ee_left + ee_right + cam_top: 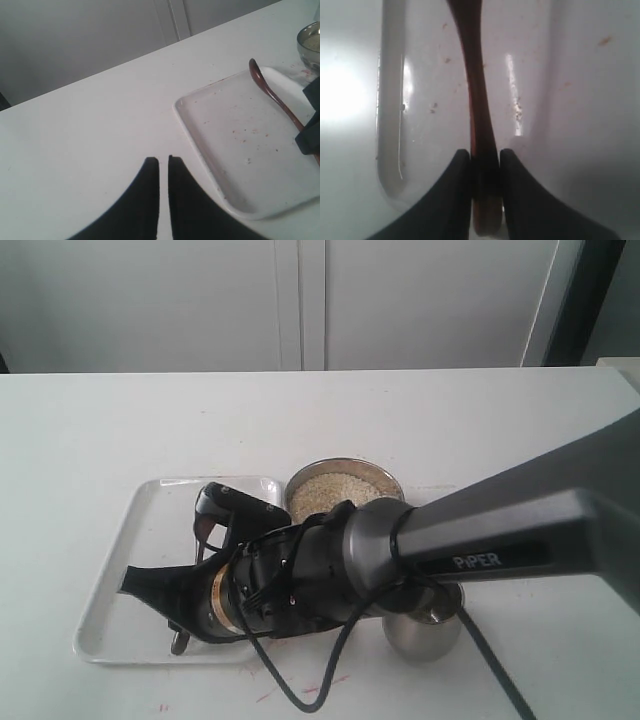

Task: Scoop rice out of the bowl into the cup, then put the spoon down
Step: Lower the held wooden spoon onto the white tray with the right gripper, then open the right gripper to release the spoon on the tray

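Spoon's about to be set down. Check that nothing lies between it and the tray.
Nothing visible does. The right gripper is shut on the spoon over the white tray, whose floor beneath holds only a few stray specks.

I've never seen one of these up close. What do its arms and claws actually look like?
The right arm is a smooth dark grey tube lettered PiPER in white. Its wrist is a bulky black housing with a brass-coloured ring and a loose black cable. The right gripper and left gripper each have two matte black fingers, broad at the base, curving to slim tips.
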